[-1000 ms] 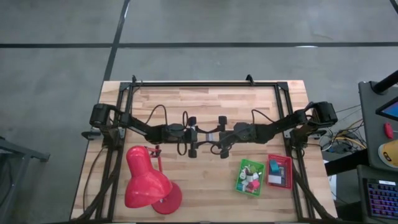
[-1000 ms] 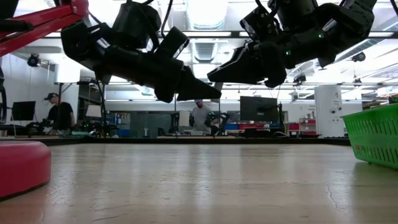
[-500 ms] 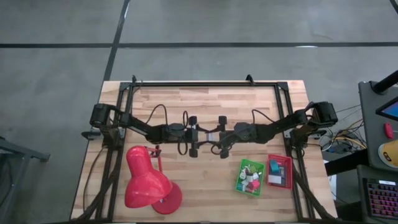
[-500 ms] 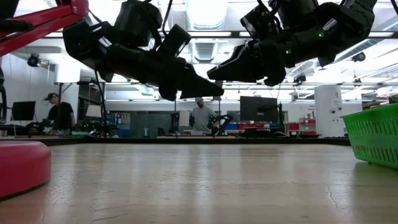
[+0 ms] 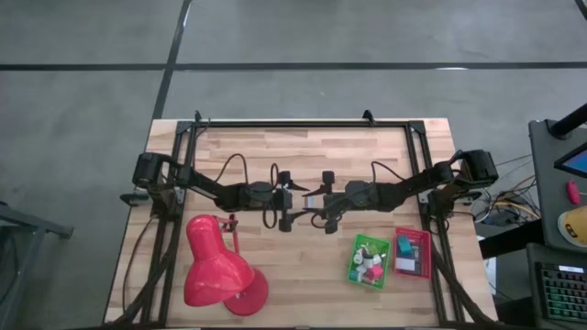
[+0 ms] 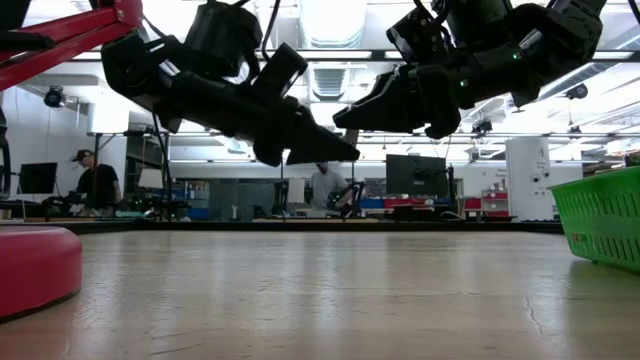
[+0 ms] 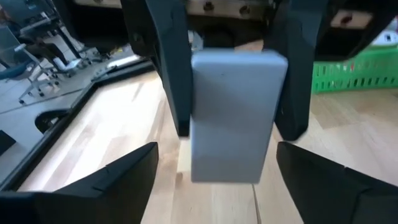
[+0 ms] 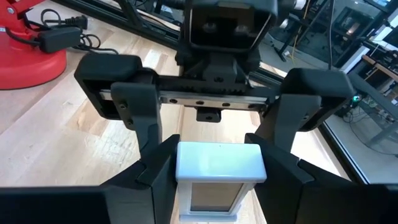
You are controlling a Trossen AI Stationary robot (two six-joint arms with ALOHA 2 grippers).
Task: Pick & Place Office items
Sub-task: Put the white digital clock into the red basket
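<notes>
**Two robot arms meet over the middle of a wooden table, one pale block between them**

Seen from above, two dark arms reach in from the left and right edges of the table (image 5: 248,147) and meet nose to nose over its middle, well clear of every edge.

The right gripper (image 5: 318,199) pinches a flat, pale grey-white block (image 7: 236,118) between its two dark fingers. The block is upright and lifted off the wood. The left gripper (image 5: 299,201) faces it with its fingers (image 8: 134,102) spread wide on either side of the block and not touching it.

The other office items (image 5: 371,262), small pink, white, green and dark pieces, lie in a green tray (image 5: 353,268) near the right end of one long edge of the table. A red tray (image 5: 412,235) sits just beside it, nearer the right edge, holding a teal piece (image 5: 405,247).

A big red desk lamp (image 5: 215,270) stands near the corner at the left end of that same long edge.

In the room beyond the table, a person (image 6: 97,182) stands far off.
</notes>
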